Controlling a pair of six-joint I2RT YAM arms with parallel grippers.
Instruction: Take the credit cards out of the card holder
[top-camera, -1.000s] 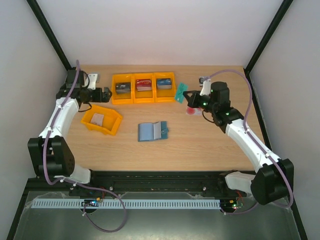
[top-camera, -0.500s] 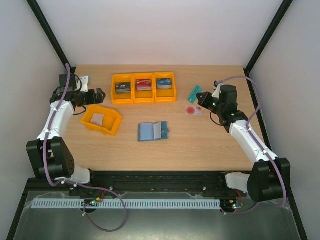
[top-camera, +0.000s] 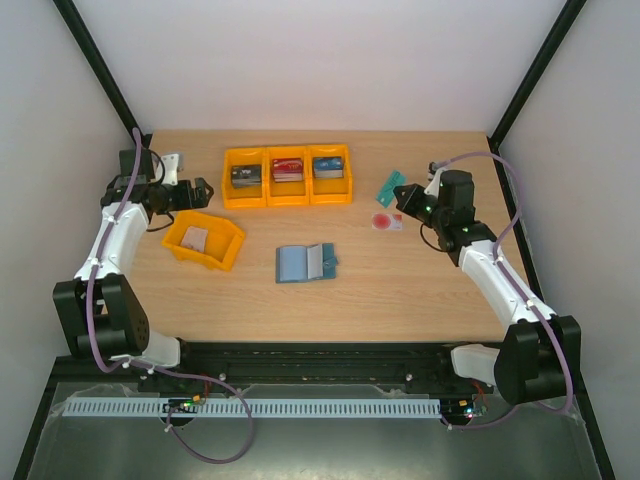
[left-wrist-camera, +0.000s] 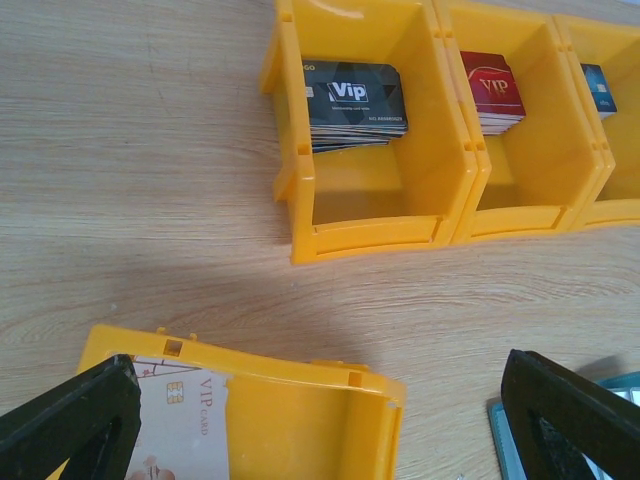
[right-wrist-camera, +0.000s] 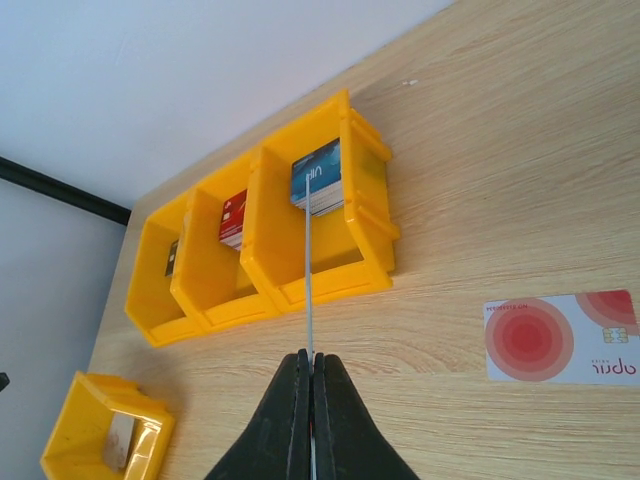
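A: Landmark is the bin row (top-camera: 268, 190), three joined orange compartments. Where is the card holder?

B: Card holder (top-camera: 305, 263) lies open and flat on the table (top-camera: 400, 290), toward the arm bases from the bin row's right compartment and well apart from it. The lighter inner pockets face up.

A: Cards?

B: White card (top-camera: 387, 221) with the red round mark lies flat on the table, right of the bin row and a little nearer the bases. Pale card (left-wrist-camera: 185, 420), printed "VIP", lies inside the single bin (top-camera: 228, 250), which sits near-left of the bin row. Teal card (top-camera: 391, 185) is off the table, just right of the bin row's right end.

A: Right gripper?

B: Right gripper (right-wrist-camera: 312, 358) has its fingers pressed together on the teal card. The right wrist view shows that card edge-on as a thin line pointing at the bin row's right compartment.

A: Left gripper?

B: Left gripper (left-wrist-camera: 315, 400) has its fingers spread wide and grips nothing. It hangs just left of the bin row, over the single bin's far rim.

A: Bin row contents?

B: Black stack (left-wrist-camera: 350, 100) left, red stack (left-wrist-camera: 492, 90) middle, blue stack (left-wrist-camera: 598, 88) right.
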